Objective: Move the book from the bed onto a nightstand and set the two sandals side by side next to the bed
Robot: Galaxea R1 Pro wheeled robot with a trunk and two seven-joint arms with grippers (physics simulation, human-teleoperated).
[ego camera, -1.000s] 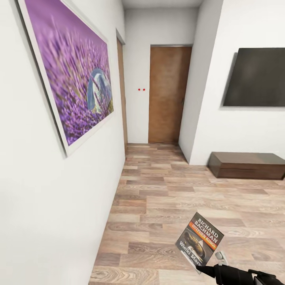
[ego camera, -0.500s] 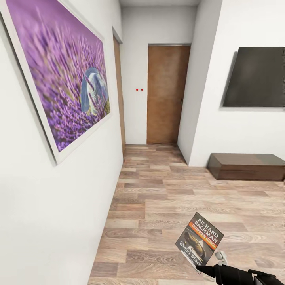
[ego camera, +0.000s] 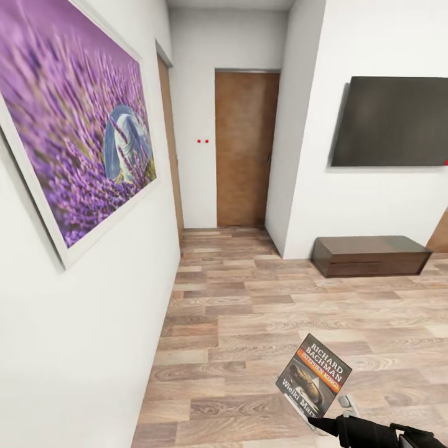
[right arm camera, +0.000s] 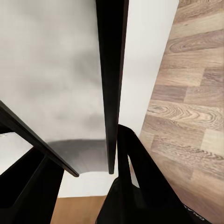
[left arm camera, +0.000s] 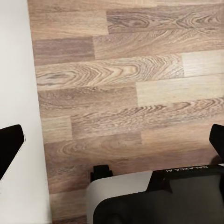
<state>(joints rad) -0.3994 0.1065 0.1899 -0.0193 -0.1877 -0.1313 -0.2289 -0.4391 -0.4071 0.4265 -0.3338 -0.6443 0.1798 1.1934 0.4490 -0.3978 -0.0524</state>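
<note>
On your far left hangs a large framed lavender picture (ego camera: 81,124) on the white wall, running away from you toward a side doorway. Past it, at the end of the short hall, stands a closed brown wooden door (ego camera: 244,149) with two small red dots (ego camera: 203,141) on the wall just beside it. The wood plank floor (ego camera: 261,311) spreads from that door out toward you.

Further right, a black wall TV (ego camera: 393,122) hangs above a long low dark bench (ego camera: 368,255) that sits against the wall.

At your lower right, your right gripper (ego camera: 325,424) has its fingers closed on the lower edge of the book (ego camera: 314,374), which stands tilted in the air above the floor, cover toward you, reading "Richard Bachman" over an orange band. In the right wrist view the book (right arm camera: 112,79) shows edge-on, pinched between the dark fingers (right arm camera: 140,172).

Your left gripper (left arm camera: 112,144) holds nothing: in the left wrist view its two black fingertips (left arm camera: 9,144) are spread wide apart over bare planks, with the white wall (left arm camera: 16,70) alongside.
</note>
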